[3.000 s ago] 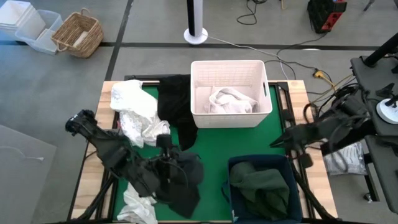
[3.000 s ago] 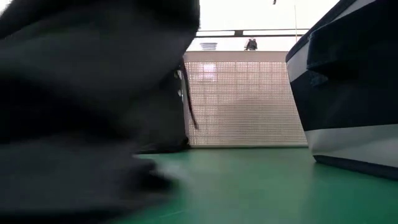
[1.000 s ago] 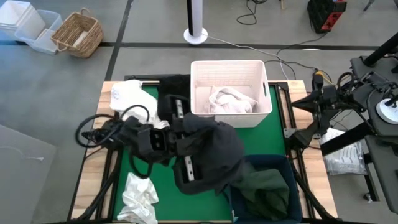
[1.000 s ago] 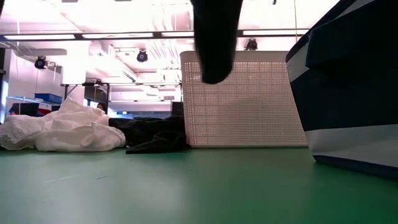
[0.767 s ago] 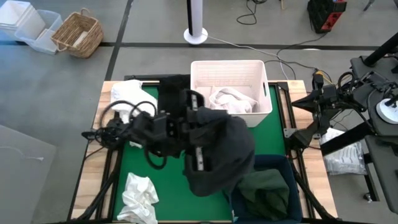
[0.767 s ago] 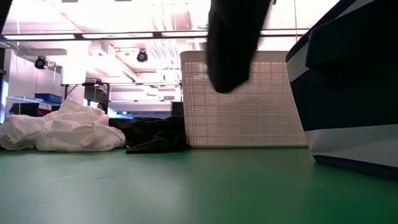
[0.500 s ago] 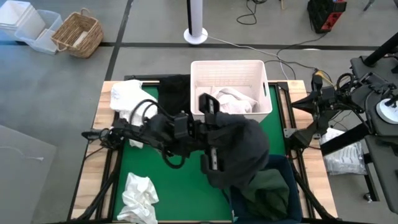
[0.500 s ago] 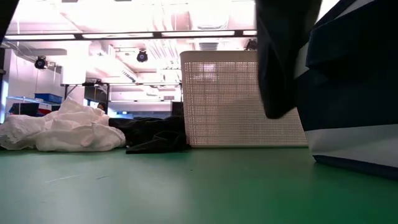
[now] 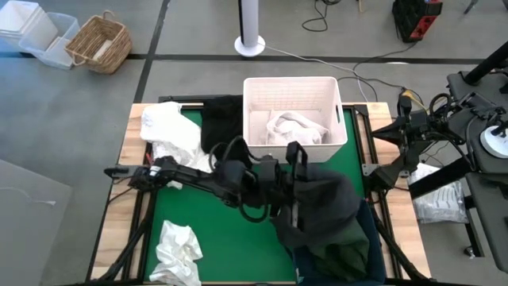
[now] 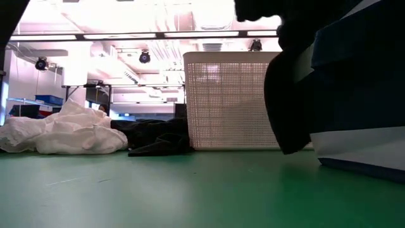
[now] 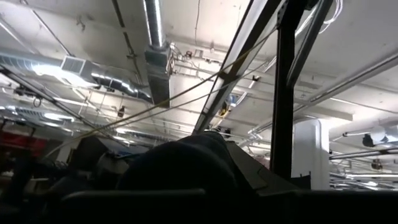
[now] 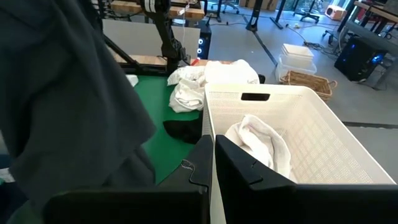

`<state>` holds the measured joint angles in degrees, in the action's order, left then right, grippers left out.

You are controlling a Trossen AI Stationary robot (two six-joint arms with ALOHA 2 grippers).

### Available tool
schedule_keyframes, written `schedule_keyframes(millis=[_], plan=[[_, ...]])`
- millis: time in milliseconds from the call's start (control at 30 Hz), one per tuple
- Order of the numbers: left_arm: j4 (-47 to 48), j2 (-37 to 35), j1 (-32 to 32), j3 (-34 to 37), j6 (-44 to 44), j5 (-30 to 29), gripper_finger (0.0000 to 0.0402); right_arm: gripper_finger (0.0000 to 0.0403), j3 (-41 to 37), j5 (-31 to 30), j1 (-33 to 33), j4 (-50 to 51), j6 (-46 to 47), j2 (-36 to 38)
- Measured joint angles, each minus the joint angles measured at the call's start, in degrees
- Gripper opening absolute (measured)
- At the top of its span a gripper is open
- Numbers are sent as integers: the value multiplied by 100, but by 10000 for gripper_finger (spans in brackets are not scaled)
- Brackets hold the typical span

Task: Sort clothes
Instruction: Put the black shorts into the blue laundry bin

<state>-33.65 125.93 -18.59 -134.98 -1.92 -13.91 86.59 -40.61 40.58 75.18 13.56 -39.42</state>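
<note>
Now dark garment (image 9: 321,202) carried across from table's left-centre, held clenched in left gripper (image 9: 295,187), hung over navy bin (image 9: 373,238) above green garment (image 9: 337,248). Release judged next. Right gripper parked off table; finger state cannot be told.

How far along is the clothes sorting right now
Done: a white garment lies in the white plastic bin, a dark green one in the navy fabric bin. In hand: the left gripper carries a black garment over the navy bin. Left: two white garments and one black.
</note>
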Motion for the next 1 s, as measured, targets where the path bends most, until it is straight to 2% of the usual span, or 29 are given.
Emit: schedule_keyframes(millis=[433,567,767,1000], plan=[[459,368,168,11,-1147,318,0,12,-2,2,0,9,-2,0],[1196,369,176,11,-1532,420,3,12,-2,4,2,96,73,0],[2099,380,181,11,-1729,284,44,12,-26,4,0,265,238,0],[3124,380,183,9,-1892,245,117,12,-91,6,1,255,254,0]])
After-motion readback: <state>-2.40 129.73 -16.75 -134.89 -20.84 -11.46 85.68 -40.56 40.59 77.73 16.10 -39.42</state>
